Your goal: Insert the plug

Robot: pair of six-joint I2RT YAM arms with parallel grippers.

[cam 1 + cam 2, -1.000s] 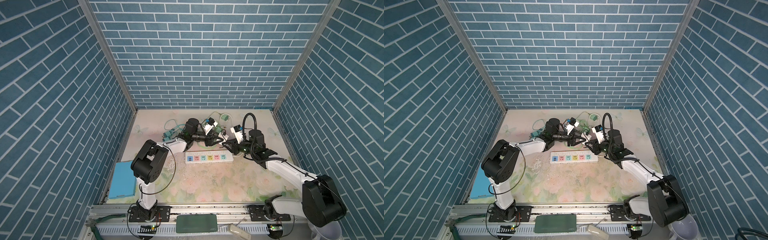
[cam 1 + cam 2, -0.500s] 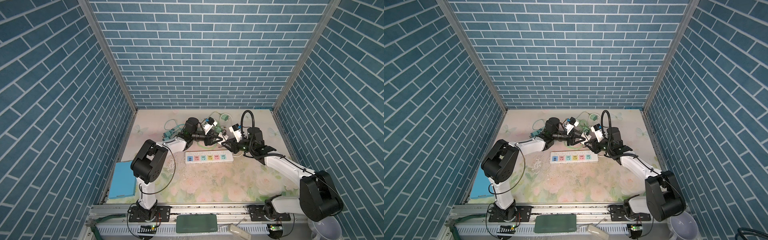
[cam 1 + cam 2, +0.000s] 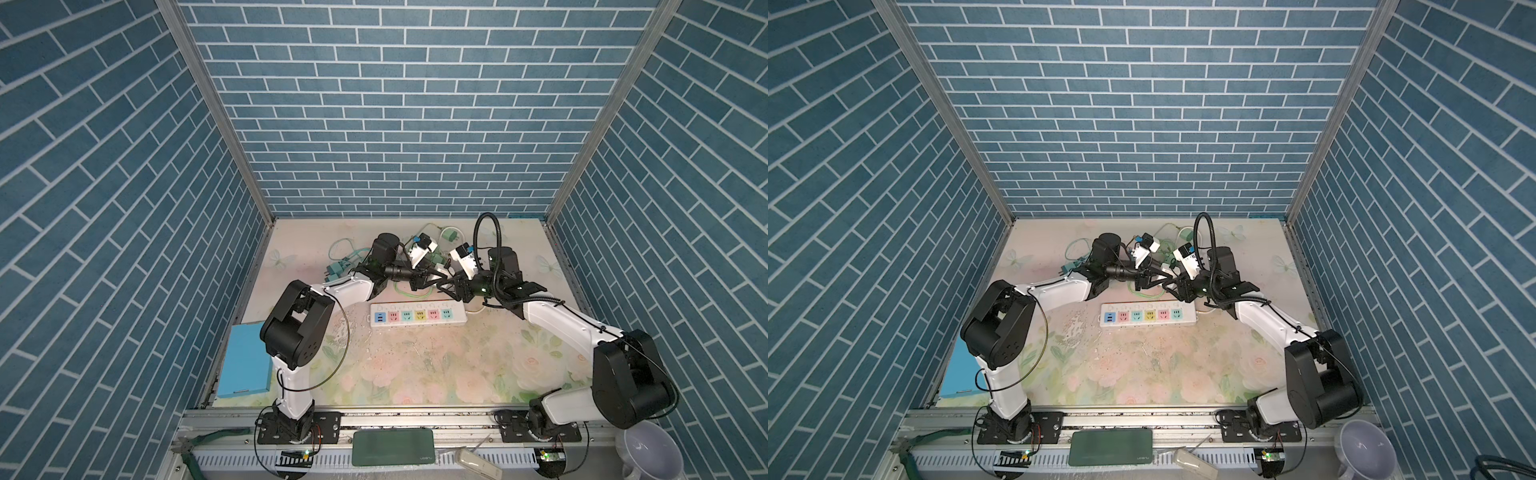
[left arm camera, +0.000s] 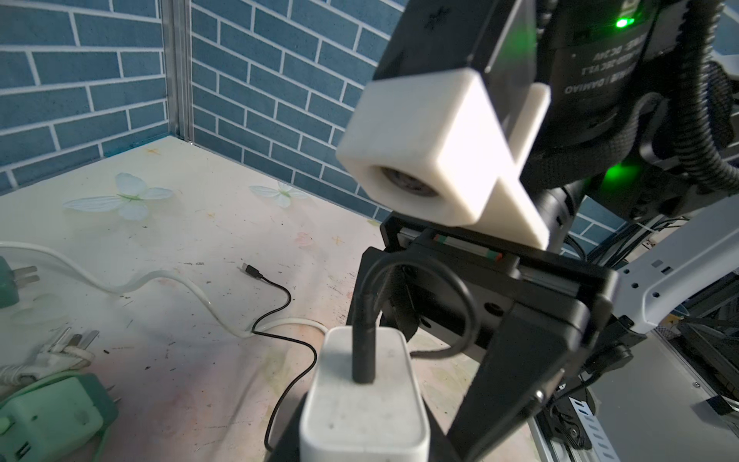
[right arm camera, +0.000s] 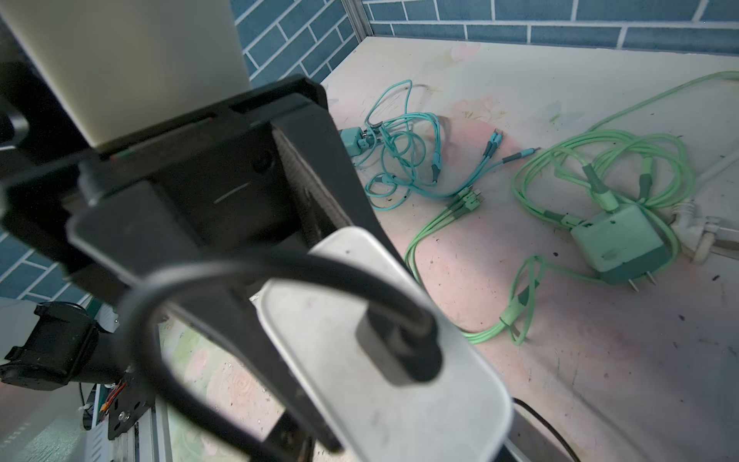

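Two grippers meet just behind the power strip (image 3: 417, 314), with the white plug (image 4: 362, 400) off the table (image 3: 415, 374) between them. Left gripper (image 3: 430, 277) is clamped on it; right gripper (image 3: 451, 286) has jaws spread, one finger (image 4: 520, 360) clear of it.

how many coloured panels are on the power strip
6, in one row on the power strip, left to right in a top view: blue panel, pink panel, teal panel, yellow panel, second pink panel, second teal panel. None hidden.
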